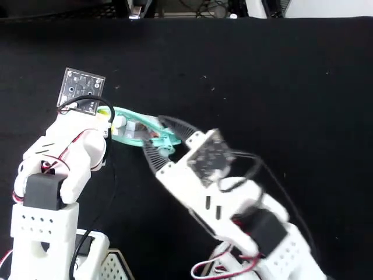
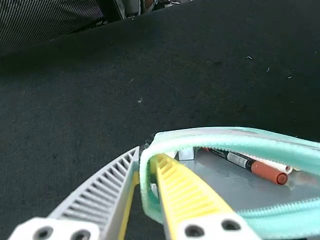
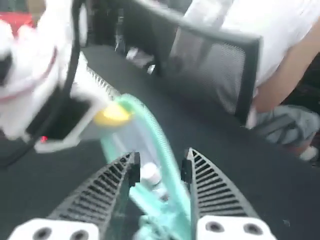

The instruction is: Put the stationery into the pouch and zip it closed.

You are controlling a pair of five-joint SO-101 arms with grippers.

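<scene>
Two robot arms work a teal pouch (image 1: 135, 133) left of centre on the black table (image 1: 280, 87), about midway between its far and near edges. The left gripper (image 2: 148, 155) is clenched on the pouch's rim at the end nearer the table's left edge: its yellow finger (image 2: 182, 192) sits inside the mouth, and its grey ribbed finger (image 2: 102, 192) presses from outside. The mouth gapes open. Inside lie a black pen with a red cap (image 2: 250, 165), a white pen (image 2: 280, 167) just behind it, and a small pale block (image 2: 186, 154) near the yellow finger.

At the pouch's other end, the right gripper (image 3: 161, 155) stands released, its two black ribbed fingers (image 3: 210, 195) spread with the teal zip edge (image 3: 155, 132) running between them. Whether either finger touches the fabric cannot be told. From above, that same gripper (image 1: 156, 137) straddles the pouch from the near-right, while the left gripper (image 1: 109, 119) meets it from the left.

Broad black table stretches from the pouch to the far and right edges. The arms' bodies crowd the near edge. A mesh chair back (image 3: 215, 65) stands beyond the far edge.
</scene>
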